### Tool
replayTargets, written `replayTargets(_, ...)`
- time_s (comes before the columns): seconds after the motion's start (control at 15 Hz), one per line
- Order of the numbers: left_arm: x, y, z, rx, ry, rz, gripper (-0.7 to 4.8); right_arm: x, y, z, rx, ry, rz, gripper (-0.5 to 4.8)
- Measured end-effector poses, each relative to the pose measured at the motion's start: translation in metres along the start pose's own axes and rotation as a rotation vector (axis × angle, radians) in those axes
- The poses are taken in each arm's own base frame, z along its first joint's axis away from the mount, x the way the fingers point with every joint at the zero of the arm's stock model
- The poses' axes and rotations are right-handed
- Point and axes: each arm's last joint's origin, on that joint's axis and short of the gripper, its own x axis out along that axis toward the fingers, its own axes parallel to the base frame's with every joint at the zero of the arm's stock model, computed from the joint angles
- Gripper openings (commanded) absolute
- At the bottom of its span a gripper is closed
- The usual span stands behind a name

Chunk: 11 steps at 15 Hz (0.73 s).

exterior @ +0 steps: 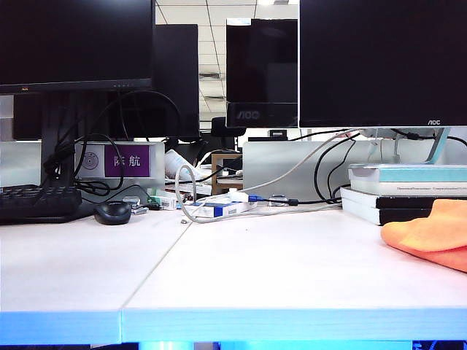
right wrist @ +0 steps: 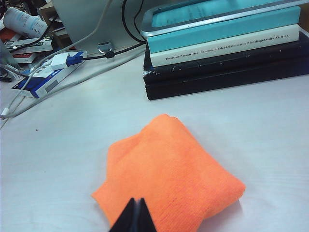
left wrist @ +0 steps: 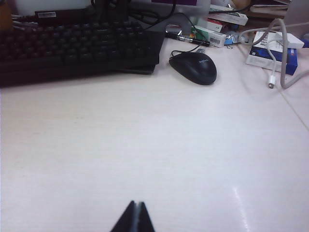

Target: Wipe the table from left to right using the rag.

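The orange rag (exterior: pixel 433 235) lies folded on the white table (exterior: pixel 277 270) at the far right of the exterior view, in front of a stack of books. In the right wrist view the rag (right wrist: pixel 169 174) fills the near table, and my right gripper (right wrist: pixel 136 200) hangs over its near edge, shut, with nothing between its tips. My left gripper (left wrist: pixel 136 204) is shut and empty above bare table (left wrist: pixel 145 145), short of the black mouse (left wrist: pixel 193 66) and keyboard (left wrist: pixel 77 48). Neither gripper shows in the exterior view.
A black keyboard (exterior: pixel 38 202) and mouse (exterior: pixel 112 212) sit at the back left. Cables, small boxes (exterior: pixel 222 209) and monitors crowd the back edge. A stack of books (exterior: pixel 405 191) stands behind the rag. A seam (exterior: pixel 157 270) joins the two desk panels.
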Motion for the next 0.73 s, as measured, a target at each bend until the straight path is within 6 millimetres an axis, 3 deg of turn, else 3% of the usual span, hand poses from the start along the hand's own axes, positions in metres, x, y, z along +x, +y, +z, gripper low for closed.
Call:
replayTargets(0.33, 0.0, 0.0, 0.0, 0.0, 0.0, 0.0, -0.04, 0.01, -0.008, -0.013, -0.014, -0.063, -0.098, -0.05)
replayTargets(0.73, 0.0, 0.0, 0.0, 0.0, 0.0, 0.0, -0.04, 0.025, -0.015, -0.042, -0.236, -0.072, -0.097, -0.05)
